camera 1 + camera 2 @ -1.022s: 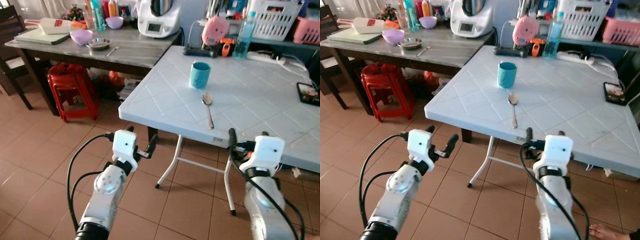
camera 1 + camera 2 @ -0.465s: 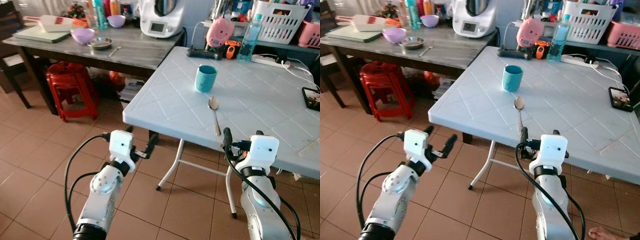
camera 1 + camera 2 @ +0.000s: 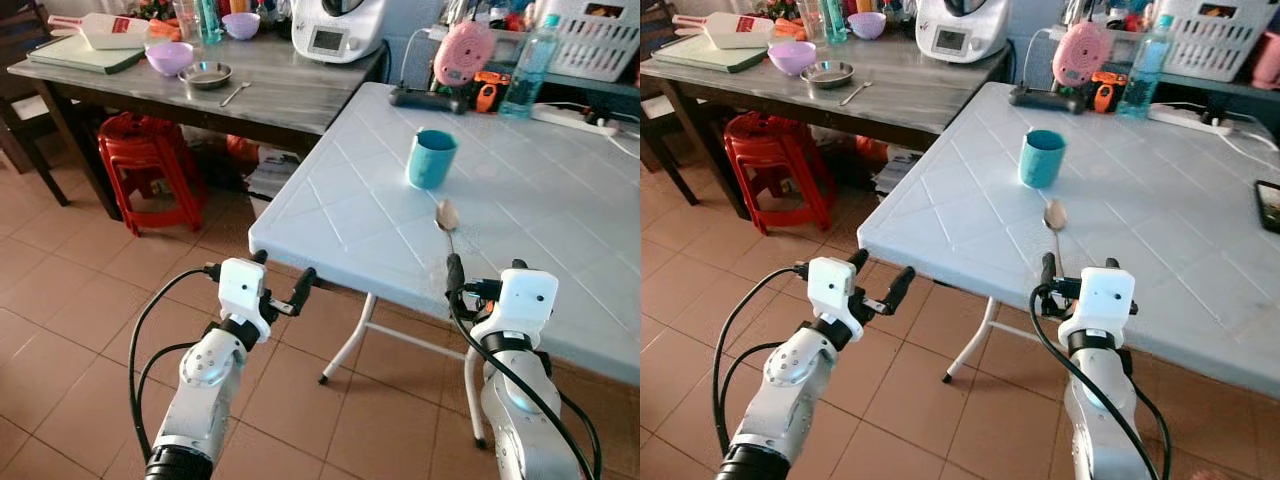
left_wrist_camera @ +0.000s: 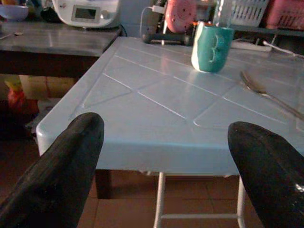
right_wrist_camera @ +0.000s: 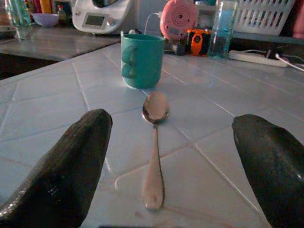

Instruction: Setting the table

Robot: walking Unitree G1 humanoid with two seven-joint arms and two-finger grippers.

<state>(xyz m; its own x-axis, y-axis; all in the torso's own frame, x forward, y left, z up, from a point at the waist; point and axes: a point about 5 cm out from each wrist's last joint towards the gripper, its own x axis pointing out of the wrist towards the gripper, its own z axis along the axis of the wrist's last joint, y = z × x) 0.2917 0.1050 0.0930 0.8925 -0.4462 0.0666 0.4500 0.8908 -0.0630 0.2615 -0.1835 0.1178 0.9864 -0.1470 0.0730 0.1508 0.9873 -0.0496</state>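
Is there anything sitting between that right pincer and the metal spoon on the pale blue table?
Nothing visible is in the way. The right pincer is open at the table's near edge, and the silver metal spoon lies on the pale blue plastic table straight ahead between its fingers, handle toward it. The teal mug stands beyond the spoon's bowl.

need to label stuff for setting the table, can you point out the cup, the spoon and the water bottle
cup (image 5: 142, 59), right wrist view, on the middle of its teal side wall
spoon (image 5: 155, 107), right wrist view, on its bowl
water bottle (image 3: 1146, 55), right eye view, on the middle of its clear blue body
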